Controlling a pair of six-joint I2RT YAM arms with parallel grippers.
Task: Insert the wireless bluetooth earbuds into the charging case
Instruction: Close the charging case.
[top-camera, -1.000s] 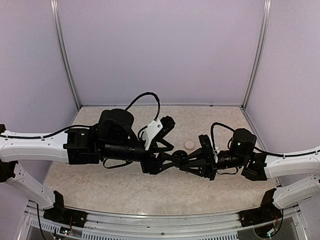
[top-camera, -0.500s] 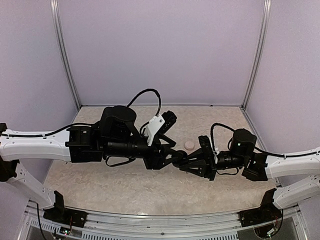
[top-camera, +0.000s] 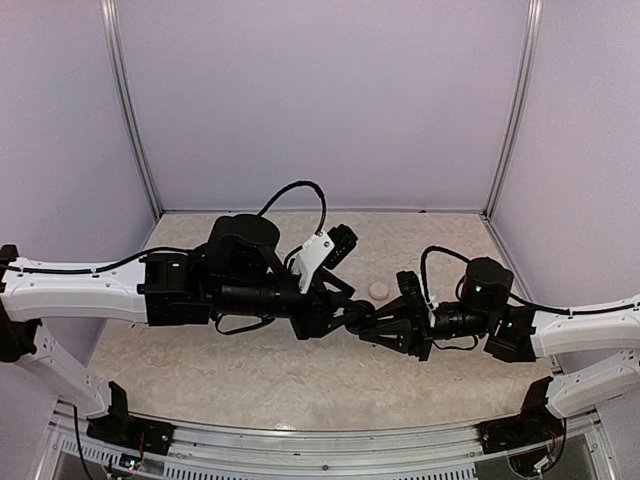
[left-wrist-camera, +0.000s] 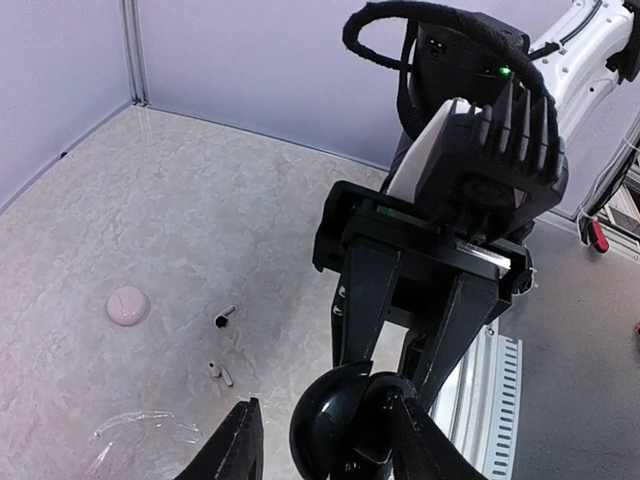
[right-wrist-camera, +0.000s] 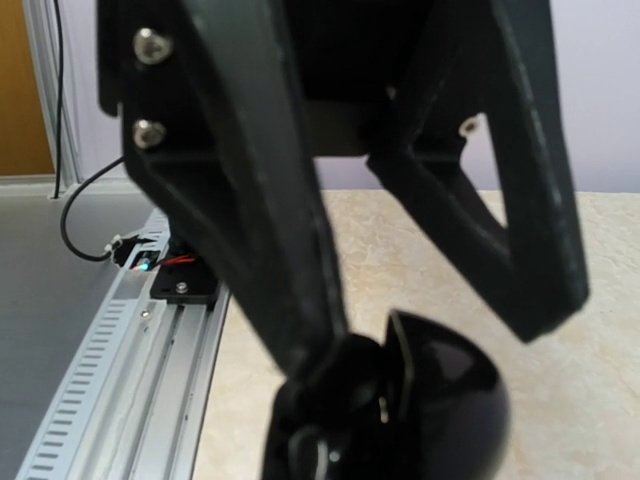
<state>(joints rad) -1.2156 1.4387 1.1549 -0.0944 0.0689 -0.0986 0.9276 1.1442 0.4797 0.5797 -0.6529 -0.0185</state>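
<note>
Currently one black earbud (left-wrist-camera: 222, 318) with a short stem and one pale earbud (left-wrist-camera: 218, 373) lie loose on the desk (left-wrist-camera: 200, 200), seen from the left wrist; the two are near each other, not touching; neither sits in the charging case (left-wrist-camera: 335, 425). Case is a glossy black rounded shell, up off the desk where the two arms meet, well apart from both buds; whether it stands open cannot be told. Right fingers (left-wrist-camera: 352, 350) clenched on the case, tips converging on its upper edge; the same grasp fills the right wrist view. Left fingers (left-wrist-camera: 240, 445) closing, one on either side of the case, a gap showing on one side. Small pale round puck (left-wrist-camera: 128, 304) rests on the desk near the buds; a clear, glassy shape (left-wrist-camera: 140, 430) lies at the lower edge of that view.
</note>
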